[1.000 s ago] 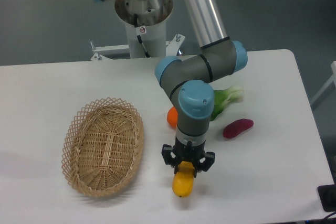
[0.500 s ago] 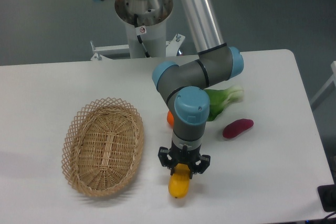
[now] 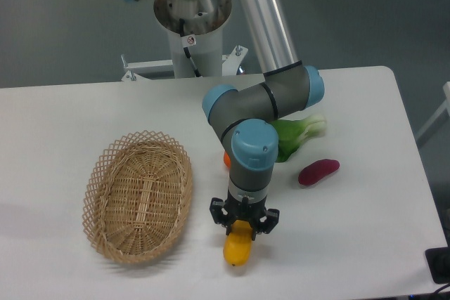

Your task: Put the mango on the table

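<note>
Leftmost on the bench (image 3: 63,110) sits the basket (image 3: 138,195), with nothing in it that I can see. Just right of its rim my claw (image 3: 242,221) pinches the mango (image 3: 237,246) by its top end, low over the near strip of the bench; I can't tell if it touches. I judge this the set-down step: lower, then let go. The front edge is near, with bare room to either side. Farther right lie greens (image 3: 299,133) and a tuber (image 3: 318,171).
</note>
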Robot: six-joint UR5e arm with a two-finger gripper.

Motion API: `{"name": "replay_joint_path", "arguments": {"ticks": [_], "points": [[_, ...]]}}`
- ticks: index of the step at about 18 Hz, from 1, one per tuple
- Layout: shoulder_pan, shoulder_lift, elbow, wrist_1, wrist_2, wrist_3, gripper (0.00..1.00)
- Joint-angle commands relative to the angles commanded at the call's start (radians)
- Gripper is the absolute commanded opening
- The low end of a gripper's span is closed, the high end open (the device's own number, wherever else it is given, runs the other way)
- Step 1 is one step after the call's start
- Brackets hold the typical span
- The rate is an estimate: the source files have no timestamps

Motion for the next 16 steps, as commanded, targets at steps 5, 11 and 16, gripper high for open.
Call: {"name": "replay_joint_path", "arguments": {"ticks": [5,11,16], "points": [[-0.002,-0.002,0.003,0.003,0.052,0.006,1.00],[0.000,0.020,0.008,0.002,0.061,0.009,1.00],[0.006,0.087,0.020,0.002,0.075,0.046,1.00]]}}
